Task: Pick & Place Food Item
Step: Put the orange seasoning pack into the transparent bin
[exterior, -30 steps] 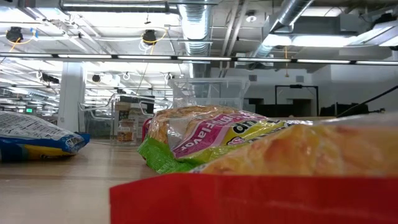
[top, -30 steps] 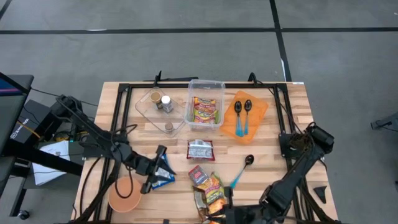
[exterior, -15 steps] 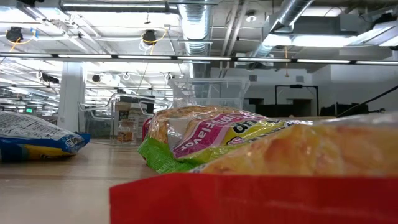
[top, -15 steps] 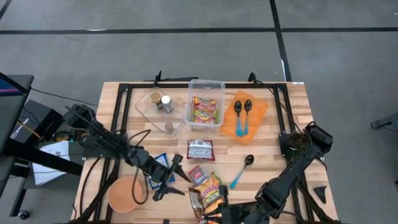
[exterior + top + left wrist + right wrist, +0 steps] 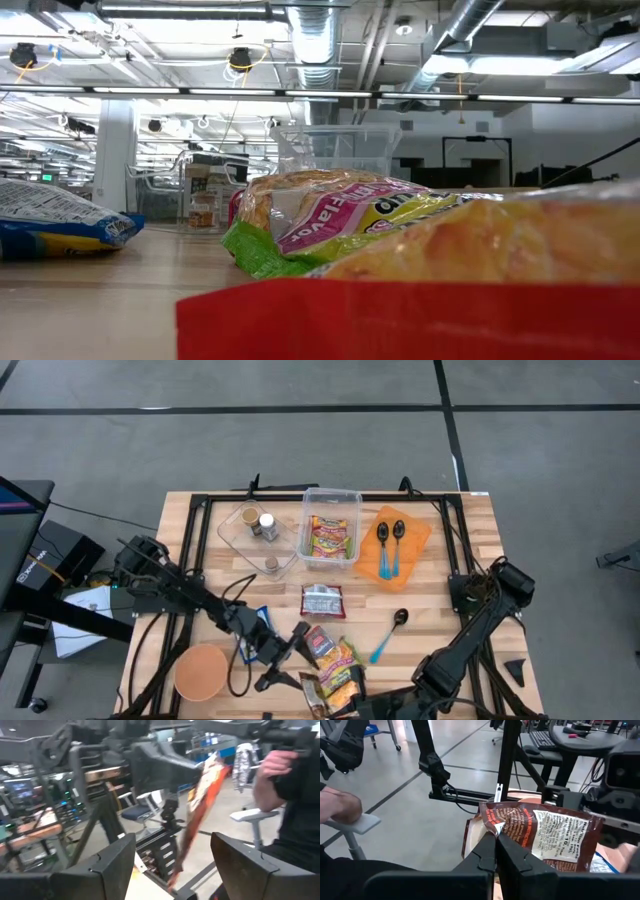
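**A:** Where is the snack bag point(image 5: 547, 832) sitting right now?

**B:** At the table's front edge. The right gripper point(image 5: 496, 840) is pinching it by one corner, with its fingers pressed tight together on the foil.

**A:** And the left gripper point(image 5: 290, 658)?

**B:** It is hovering just beside, with its fingers spread wide and nothing between them. From above, the bag is lying just past its fingertips, towards the right arm.

**A:** How is the bag lying to it?

**B:** In the left wrist view the bag is showing edge-on, its long axis running up and down in the gap between the two fingers, but farther off. The jaws are facing its flat sides, not yet around it.

**A:** So which arm is carrying it to the clear box point(image 5: 330, 496)?

**B:** I judge the right one is better placed, since it is already gripping. If the left is taking over, it is needing to reach forward until the thin edge is sliding between its fingers. Other bags point(image 5: 320, 643) are lying near, which I think is risking a snag.
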